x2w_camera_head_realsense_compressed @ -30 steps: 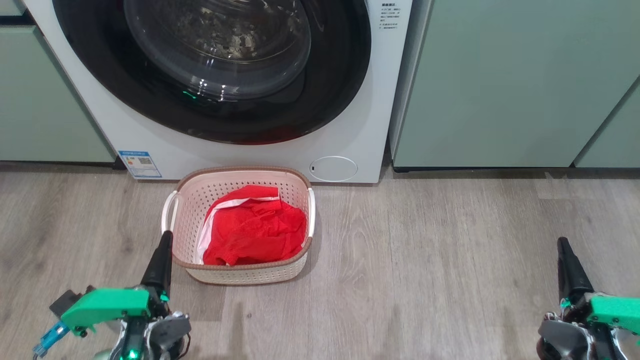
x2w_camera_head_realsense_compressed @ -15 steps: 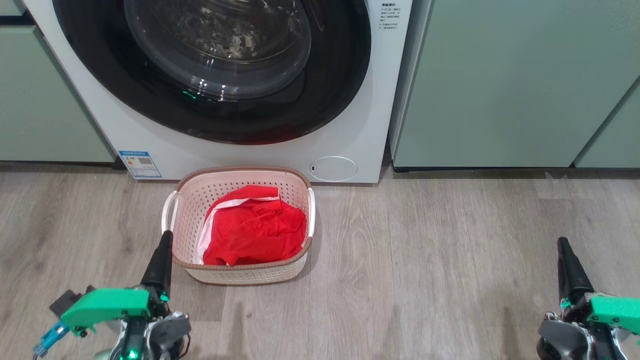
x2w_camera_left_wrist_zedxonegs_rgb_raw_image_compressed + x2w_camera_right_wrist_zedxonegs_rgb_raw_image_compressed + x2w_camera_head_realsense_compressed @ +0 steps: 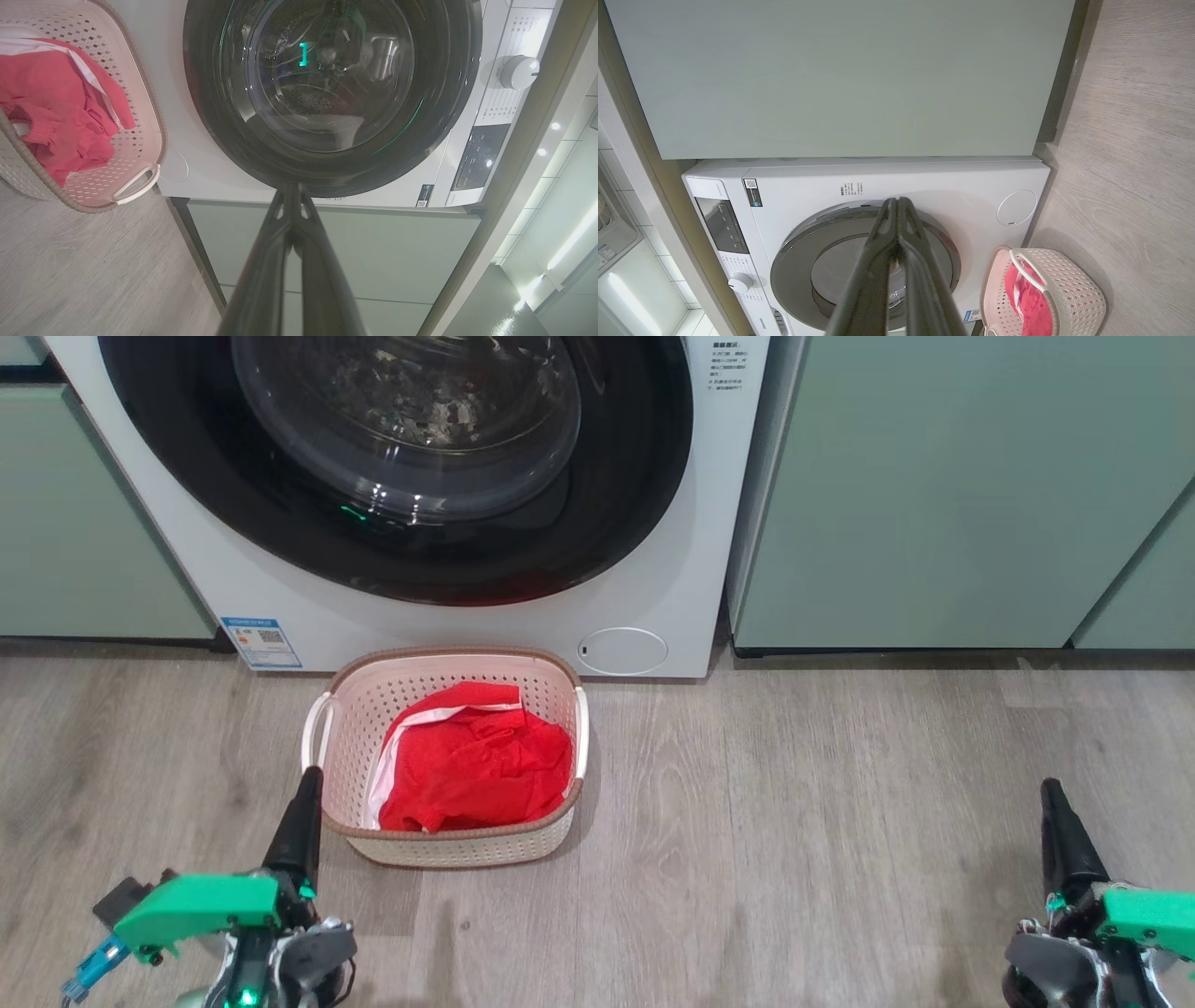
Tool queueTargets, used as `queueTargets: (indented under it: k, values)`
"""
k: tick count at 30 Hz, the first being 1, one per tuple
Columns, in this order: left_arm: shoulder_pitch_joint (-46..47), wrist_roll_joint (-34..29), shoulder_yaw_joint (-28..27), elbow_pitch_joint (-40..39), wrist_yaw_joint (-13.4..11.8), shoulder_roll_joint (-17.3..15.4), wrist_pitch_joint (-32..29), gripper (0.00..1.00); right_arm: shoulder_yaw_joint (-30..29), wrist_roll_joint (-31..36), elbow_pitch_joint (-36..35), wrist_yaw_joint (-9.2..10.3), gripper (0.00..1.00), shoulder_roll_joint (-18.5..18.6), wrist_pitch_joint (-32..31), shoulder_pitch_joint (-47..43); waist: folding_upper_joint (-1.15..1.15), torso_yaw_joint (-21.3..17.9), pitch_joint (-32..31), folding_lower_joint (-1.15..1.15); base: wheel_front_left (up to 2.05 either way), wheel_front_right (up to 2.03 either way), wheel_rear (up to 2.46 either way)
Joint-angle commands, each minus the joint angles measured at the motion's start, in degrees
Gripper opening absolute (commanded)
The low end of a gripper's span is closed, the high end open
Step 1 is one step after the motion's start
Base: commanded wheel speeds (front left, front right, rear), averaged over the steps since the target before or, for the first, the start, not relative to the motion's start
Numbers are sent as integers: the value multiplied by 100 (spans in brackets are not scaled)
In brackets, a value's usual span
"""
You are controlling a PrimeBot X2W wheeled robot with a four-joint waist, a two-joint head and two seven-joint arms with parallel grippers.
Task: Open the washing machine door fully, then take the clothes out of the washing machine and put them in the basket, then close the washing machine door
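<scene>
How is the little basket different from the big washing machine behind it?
The washing machine is big and white; the basket is small, cream, with a brown rim. The washing machine is shut by its round black door; the basket is open on top. The basket holds red clothes; the washing machine shows dark glass. Both stand on the wooden floor.

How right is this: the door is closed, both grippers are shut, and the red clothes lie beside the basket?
One thing is wrong: the head view shows the clothes inside the basket, not beside it. The washing machine door is closed; the left gripper and right gripper are shut.
</scene>
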State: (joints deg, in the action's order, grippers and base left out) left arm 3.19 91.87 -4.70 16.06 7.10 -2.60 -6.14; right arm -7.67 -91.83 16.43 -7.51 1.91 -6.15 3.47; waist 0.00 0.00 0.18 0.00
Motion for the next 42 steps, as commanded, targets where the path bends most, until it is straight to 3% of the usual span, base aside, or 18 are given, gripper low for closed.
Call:
queueTargets:
  k: [1,42]
  values:
    - [300,29,-183,-202,39,-28,-36,0,116,-34,-241,2,0,97,-34,272,0,0,0,0,0,0,0]
    - [300,29,-182,-202,39,-28,-35,0,116,-34,-241,2,0,97,-33,271,0,0,0,0,0,0,0]
